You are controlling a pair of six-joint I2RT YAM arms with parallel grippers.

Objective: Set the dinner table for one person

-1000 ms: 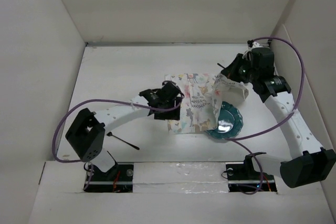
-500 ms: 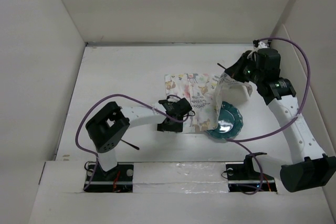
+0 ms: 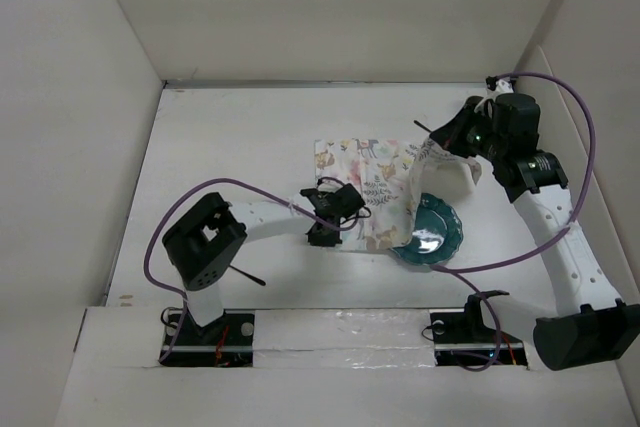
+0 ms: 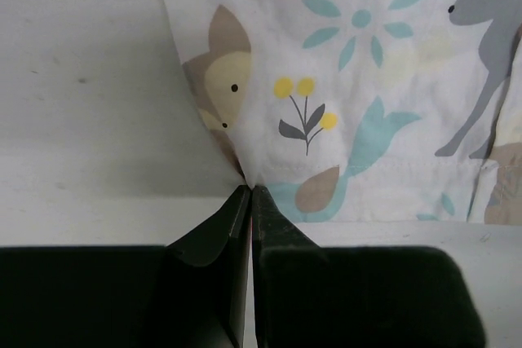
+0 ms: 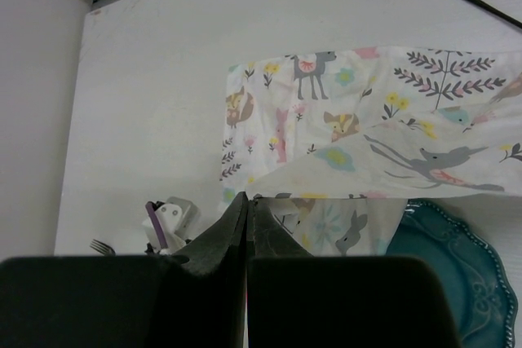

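The bench (image 3: pixel 230 137), a plain white matte slab, fills the floor of the walled cell under both arms. It is rigid and fixed, so it offers nothing to take hold of and should only bear what is laid on it. On its middle lies the cloth mat (image 3: pixel 365 187), thin and limp and likely to wrinkle, best taken at 2 corners. The left end effector (image 4: pixel 249 189), its arm bent low along the bench, is clenched on the mat's near-left corner. The right end effector (image 3: pixel 435 147), its arm reaching far forward, is clamped and seems to hold the far-right corner raised, near the teal plate (image 3: pixel 430 232).
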